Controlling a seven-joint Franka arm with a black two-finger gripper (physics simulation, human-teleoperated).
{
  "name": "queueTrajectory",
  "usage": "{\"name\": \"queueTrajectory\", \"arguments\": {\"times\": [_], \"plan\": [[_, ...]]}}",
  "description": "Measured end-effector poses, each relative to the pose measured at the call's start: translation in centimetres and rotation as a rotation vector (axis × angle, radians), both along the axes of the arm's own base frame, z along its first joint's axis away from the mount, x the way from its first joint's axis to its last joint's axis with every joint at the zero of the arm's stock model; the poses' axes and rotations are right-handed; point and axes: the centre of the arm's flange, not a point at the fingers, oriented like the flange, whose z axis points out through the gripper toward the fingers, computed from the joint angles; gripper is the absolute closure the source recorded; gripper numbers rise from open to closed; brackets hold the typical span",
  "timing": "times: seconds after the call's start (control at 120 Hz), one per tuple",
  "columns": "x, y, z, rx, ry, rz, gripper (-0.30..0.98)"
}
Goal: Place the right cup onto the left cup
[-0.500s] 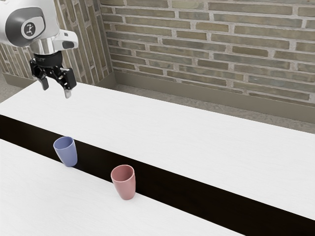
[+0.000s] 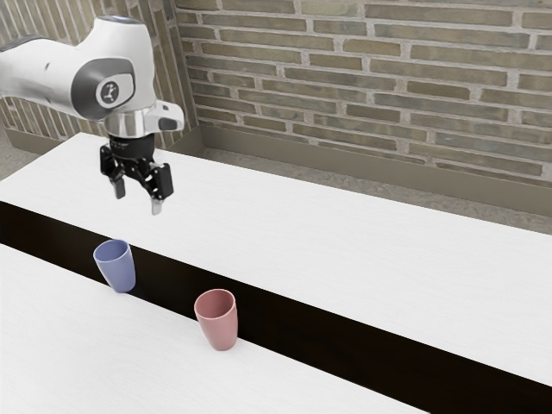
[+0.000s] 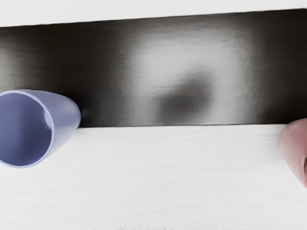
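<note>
The gripper hangs spread and empty. Misread sides could swap the roles of blue cup and pink cup; 1 low, off-centre approach could topple either.

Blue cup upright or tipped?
Upright: in the exterior view, the blue cup has its rim on top, narrower base down on the table.

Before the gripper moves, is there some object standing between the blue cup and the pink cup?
Nothing visible stands between the blue cup and the pink cup, only the tabletop with its dark strip.
</note>
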Motion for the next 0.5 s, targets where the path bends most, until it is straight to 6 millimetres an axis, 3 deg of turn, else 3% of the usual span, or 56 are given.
{"name": "queueTrajectory", "arguments": {"times": [0.125, 0.5], "plan": [[-0.4, -2.3, -4.3, -0.044, 0.056, -0.017, 0.00], [-1.3, -7.3, -12.7, -0.126, 0.121, -0.048, 0.00]]}}
